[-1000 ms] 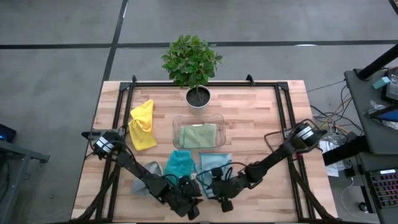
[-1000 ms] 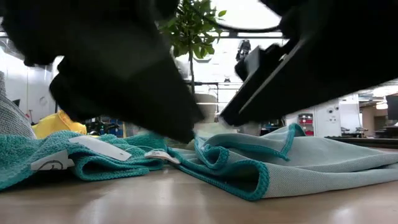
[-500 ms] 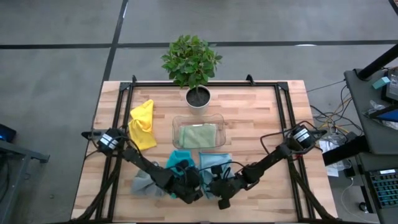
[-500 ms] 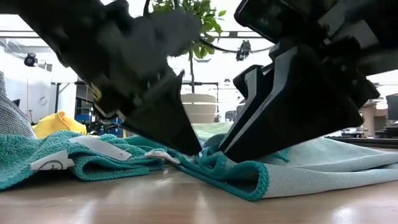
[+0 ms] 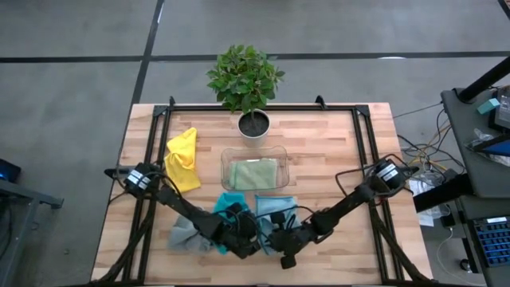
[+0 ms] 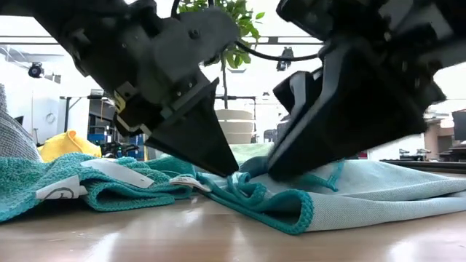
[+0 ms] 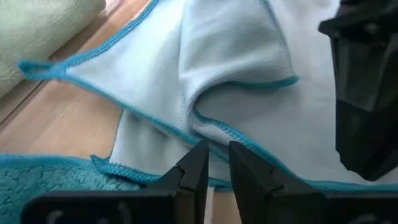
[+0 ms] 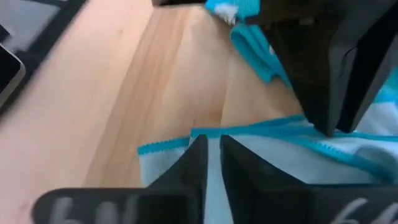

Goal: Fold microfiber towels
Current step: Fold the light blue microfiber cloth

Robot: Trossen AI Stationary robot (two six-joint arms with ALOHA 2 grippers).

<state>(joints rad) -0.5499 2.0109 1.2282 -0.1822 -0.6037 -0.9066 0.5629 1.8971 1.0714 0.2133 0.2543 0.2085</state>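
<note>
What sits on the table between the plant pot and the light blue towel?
The clear tray with the folded green towel in it lies between the plant pot and the light blue towel, as the high view shows.

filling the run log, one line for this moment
left gripper: shut on light blue towel edge | right gripper: shut on same towel | lift: not yet

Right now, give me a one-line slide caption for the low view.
Both pincers, left and right, pinch the light blue towel's bunched near edge on the table, teal towel alongside.
</note>
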